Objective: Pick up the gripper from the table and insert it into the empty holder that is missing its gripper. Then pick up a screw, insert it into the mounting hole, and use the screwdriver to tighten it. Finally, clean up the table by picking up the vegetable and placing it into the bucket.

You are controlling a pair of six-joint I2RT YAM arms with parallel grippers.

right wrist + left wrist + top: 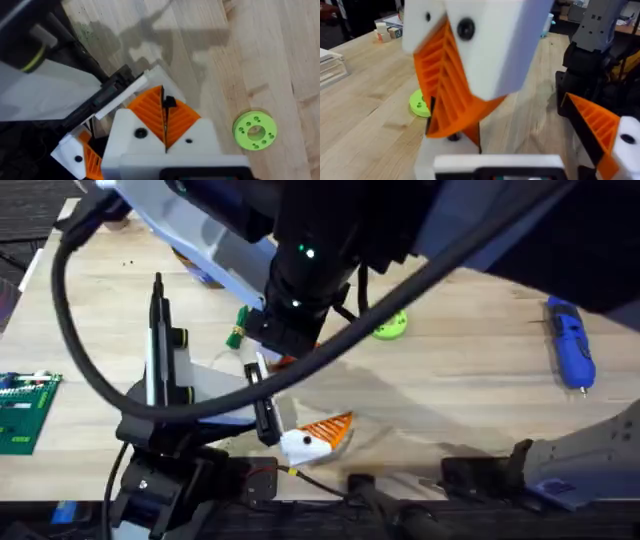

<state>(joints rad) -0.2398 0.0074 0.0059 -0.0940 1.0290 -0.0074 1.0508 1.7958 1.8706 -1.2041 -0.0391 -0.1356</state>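
Observation:
My right gripper [165, 120] is shut, its orange pads pinching a small black screw [169, 102]. It hangs right over the white holder [445, 157] of my left gripper [300, 398], which stands open on its side near the table's [470, 390] front. The left gripper's other finger [612, 137] carries an orange ribbed pad. I cannot tell the loose orange gripper piece apart from the pads. The green vegetable [238, 326] lies just behind the grippers. At the far right lies the blue screwdriver [570, 342]. The bucket is hidden under the right arm.
A bright-green disc with holes [390, 326] lies right of the grippers. A green circuit board [22, 412] sits at the left edge. Small boxes [386, 30] stand at the table's far end. The right arm looms large and dark over the back of the table.

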